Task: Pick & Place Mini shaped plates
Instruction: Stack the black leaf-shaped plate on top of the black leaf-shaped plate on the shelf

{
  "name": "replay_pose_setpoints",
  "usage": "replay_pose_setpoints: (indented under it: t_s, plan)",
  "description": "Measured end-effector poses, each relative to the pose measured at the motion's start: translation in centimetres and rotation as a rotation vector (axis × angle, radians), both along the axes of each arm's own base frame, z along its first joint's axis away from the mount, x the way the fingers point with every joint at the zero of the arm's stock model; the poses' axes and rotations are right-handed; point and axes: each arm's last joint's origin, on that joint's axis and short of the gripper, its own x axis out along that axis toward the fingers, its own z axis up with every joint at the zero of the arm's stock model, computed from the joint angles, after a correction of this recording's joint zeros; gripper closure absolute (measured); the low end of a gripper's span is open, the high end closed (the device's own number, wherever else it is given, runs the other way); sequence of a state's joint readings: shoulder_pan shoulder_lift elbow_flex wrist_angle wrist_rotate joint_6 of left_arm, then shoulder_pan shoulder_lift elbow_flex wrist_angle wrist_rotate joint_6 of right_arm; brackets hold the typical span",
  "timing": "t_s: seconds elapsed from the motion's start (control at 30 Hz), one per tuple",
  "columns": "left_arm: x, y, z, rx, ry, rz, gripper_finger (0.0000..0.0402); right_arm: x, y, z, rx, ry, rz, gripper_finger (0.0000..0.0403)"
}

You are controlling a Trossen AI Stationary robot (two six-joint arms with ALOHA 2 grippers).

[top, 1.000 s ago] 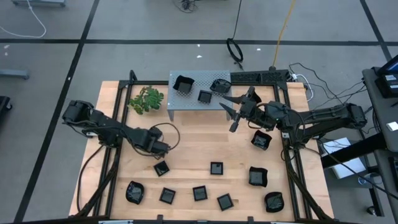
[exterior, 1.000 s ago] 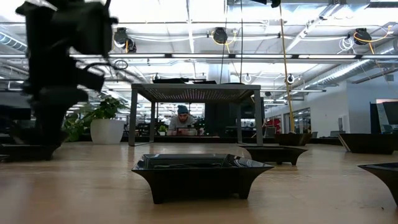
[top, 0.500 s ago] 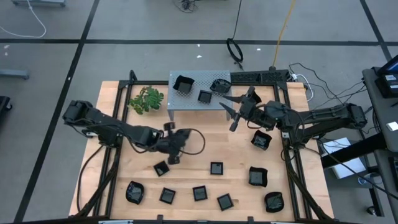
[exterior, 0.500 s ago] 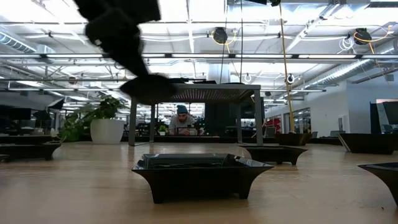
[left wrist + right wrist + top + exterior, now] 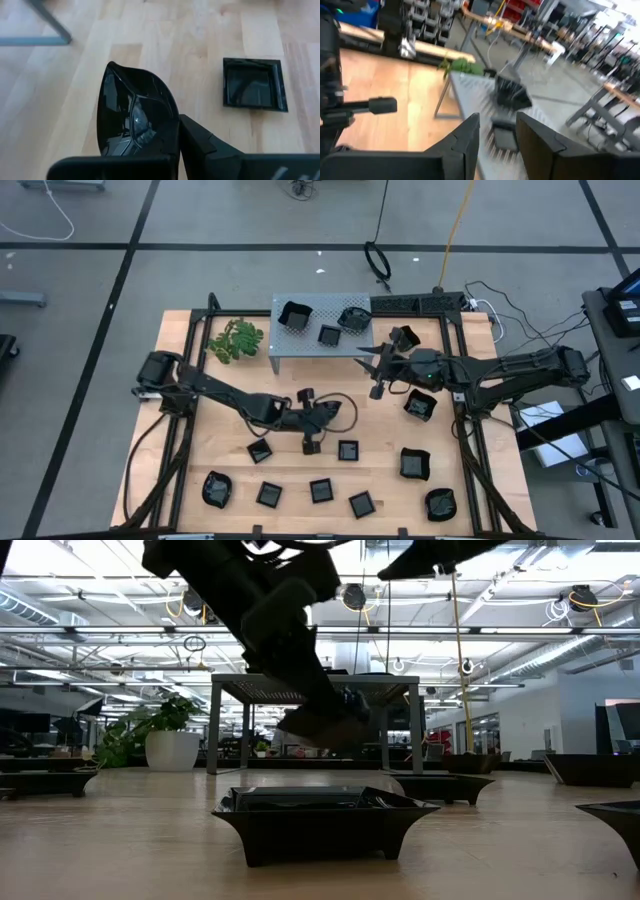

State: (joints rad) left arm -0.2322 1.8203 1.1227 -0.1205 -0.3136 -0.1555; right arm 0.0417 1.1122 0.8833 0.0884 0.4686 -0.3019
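Black mini shaped plates lie scattered over the wooden table, among them a square one [image 5: 347,450] and another [image 5: 260,450]. Three more sit on the grey perforated stand [image 5: 318,350]. My left gripper [image 5: 310,440] hangs over the table's middle, shut on a glossy leaf-shaped plate [image 5: 132,117], held above the wood beside a square plate [image 5: 254,90]. In the low view that held plate [image 5: 322,726] hovers over the nearest plate [image 5: 320,820]. My right gripper [image 5: 373,373] stands open and empty just right of the stand, its fingers [image 5: 470,137] pointing at it.
A green leafy potted plant stands left of the stand. Further plates line the front [image 5: 320,490] and right side [image 5: 420,406] of the table. Black frame rails run along both table sides. A person sits far off in the room behind the stand.
My left arm has swung right from the left-middle of the table to its centre, carrying the plate. The right gripper has shifted slightly and stays open.
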Motion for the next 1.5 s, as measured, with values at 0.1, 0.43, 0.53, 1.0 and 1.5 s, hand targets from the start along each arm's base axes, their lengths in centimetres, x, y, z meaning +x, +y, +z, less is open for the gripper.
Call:
replay_pose_setpoints:
  t_s: [0.1, 0.43, 0.53, 1.0, 1.5]
  plan:
    - [1.3, -0.5, -0.7, 0.061, 0.045, -0.038, 0.0392, -0.2, 0.0, -0.9, 0.035, 0.056, -0.009, 0.0287]
    - [2.9, -0.6, -1.5, 0.089, 0.069, 0.002, 0.0372, -1.2, 0.0, -6.2, 0.133, 0.162, -0.032, 0.0287]
    - [2.9, -0.5, -1.4, 0.058, 0.053, 0.033, 0.0362, -1.6, 0.2, -7.4, 0.22, 0.17, -0.005, 0.0287]
    - [2.8, -0.5, 0.2, -0.121, -0.024, 0.145, 0.0275, -2.8, 1.6, -11.0, 0.333, 0.287, 0.183, 0.0287]
    - [-2.0, 0.6, 12.8, -0.466, -0.385, 0.283, 0.0256, 1.2, 2.0, -14.6, 0.422, 0.2, 0.263, 0.0287]
